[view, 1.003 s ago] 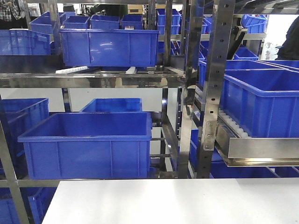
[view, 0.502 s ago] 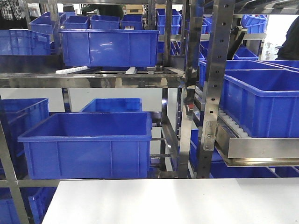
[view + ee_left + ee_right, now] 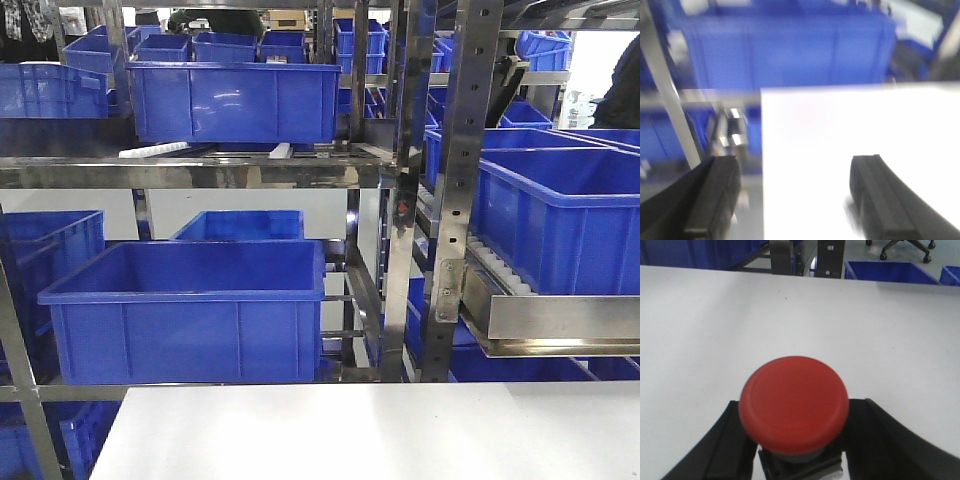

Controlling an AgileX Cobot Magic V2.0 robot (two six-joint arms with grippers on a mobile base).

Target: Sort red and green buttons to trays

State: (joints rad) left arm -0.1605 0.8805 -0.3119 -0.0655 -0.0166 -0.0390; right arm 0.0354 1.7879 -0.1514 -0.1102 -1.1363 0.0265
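Red button (image 3: pixel 793 402) clamped in right gripper (image 3: pixel 800 462), over the white table (image 3: pixel 790 305).
Left gripper (image 3: pixel 797 200) spread wide, empty, at the table's edge. No tray or green button in view; nothing looks sorted yet, both placements left.

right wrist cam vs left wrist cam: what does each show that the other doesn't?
Right wrist only: the red button, cap toward the camera, gripped by its dark body in the right pincer; office chair casters beyond the table.
Left wrist only: the left pincer, open and empty, straddling the table's edge, and a metal rack upright to one side. The picture is blurred.
Both: the white table and blue crates past its far edge.
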